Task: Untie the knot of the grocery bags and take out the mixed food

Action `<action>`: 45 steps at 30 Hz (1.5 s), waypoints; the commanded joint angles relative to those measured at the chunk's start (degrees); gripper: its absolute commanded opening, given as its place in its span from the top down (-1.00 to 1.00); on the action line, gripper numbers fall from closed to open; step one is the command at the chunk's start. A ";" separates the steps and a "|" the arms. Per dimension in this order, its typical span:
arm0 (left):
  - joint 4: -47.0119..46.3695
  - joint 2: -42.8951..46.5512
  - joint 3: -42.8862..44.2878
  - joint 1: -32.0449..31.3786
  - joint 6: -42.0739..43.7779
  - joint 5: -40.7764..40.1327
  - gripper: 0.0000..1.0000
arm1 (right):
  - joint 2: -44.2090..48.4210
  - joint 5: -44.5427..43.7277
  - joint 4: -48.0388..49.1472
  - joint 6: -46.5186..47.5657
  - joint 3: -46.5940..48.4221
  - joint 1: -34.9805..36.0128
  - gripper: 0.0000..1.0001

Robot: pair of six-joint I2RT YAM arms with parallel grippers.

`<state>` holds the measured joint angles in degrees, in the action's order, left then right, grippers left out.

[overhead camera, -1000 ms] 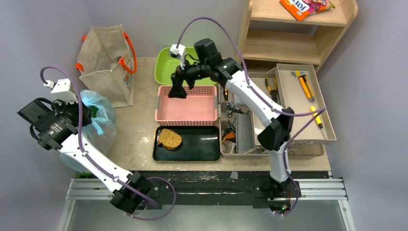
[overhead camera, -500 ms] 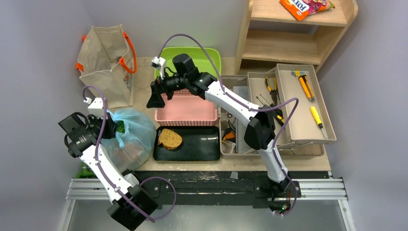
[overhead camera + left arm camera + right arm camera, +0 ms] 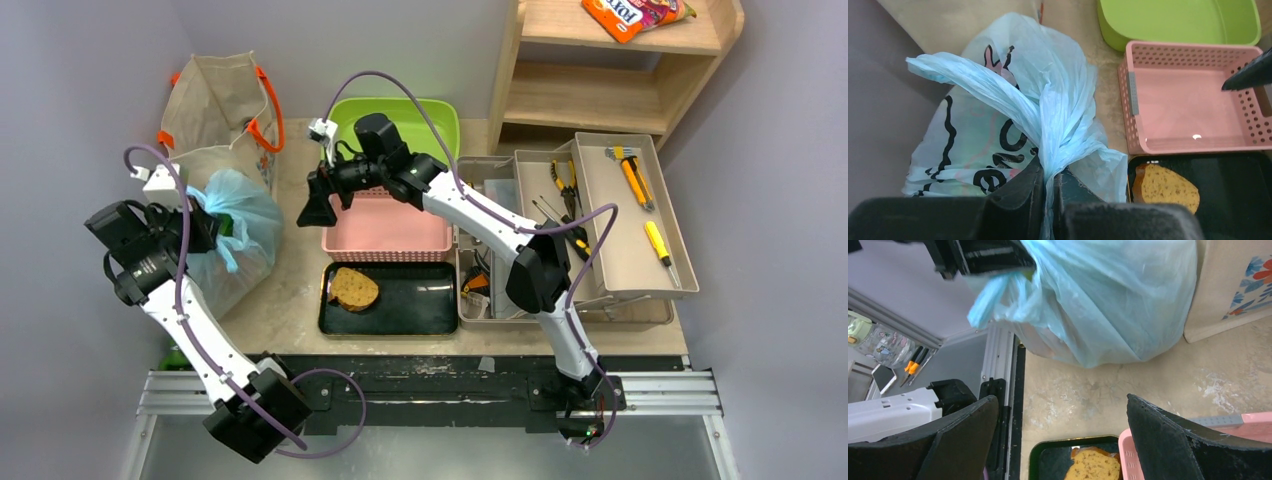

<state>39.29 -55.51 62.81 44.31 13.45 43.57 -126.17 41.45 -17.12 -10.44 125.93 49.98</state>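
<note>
Swinging away from the black tray (image 3: pixel 420 305), the left arm (image 3: pixel 180 310) has carried the light-blue bag (image 3: pixel 245 205) back out to the far left since the earlier frame, while the right arm (image 3: pixel 470 205) has barely budged!

Taking the pink basket (image 3: pixel 387 215) as our marker: just on its near side sits that tray, with 1 bread slice (image 3: pixel 352 288) at its left end. Out to the basket's left, the bag hangs bunched from the left jaws, which are pinched almost shut on its gathered neck. The left wrist view shows both fingers (image 3: pixel 1018 192) squeezing the twisted plastic. The knot I can't pick out in that bunch. A patch of green (image 3: pixel 226 224) peeks out by the neck. Whether the bag's bottom bears on the tabletop (image 3: pixel 290 270) is hard to say.

At the basket's far left corner hover the right jaws, spread wide and holding nothing. Their 2 fingers (image 3: pixel 963 440) frame bare tabletop, with the bag beyond them.

To the basket's right lies the open toolbox (image 3: pixel 615 225). Directly behind the basket is the green bin (image 3: pixel 440 120). Far left of the basket, just beside the bag, the canvas tote (image 3: pixel 215 110) stands upright. Farthest off, behind and right of the basket, the wooden shelf (image 3: pixel 600 95) carries an orange snack packet (image 3: pixel 630 12) on top.
</note>
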 commanded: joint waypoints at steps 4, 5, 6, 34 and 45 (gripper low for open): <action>3.44 2.02 -12.22 -0.39 11.65 4.11 0.18 | -2.06 -0.37 1.53 3.55 2.10 1.01 -0.98; 5.38 1.50 -12.71 -0.45 13.69 4.35 -0.10 | -2.80 -0.69 1.29 4.24 2.84 1.35 -0.98; 8.22 1.01 -12.43 -0.46 16.13 4.73 -0.22 | -3.46 -0.79 0.89 4.77 3.50 1.69 -0.97; 34.14 -6.82 7.40 10.22 36.49 -3.81 -0.18 | -6.93 -13.78 20.54 4.40 1.90 9.46 -0.98; 32.01 -2.50 4.72 10.29 37.16 -2.54 -0.04 | -13.19 -17.55 22.66 12.31 4.68 12.87 -0.98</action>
<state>72.20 -58.83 65.91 54.26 49.65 38.11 -138.06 27.83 2.31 -2.87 126.96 62.24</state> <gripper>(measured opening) 0.473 0.987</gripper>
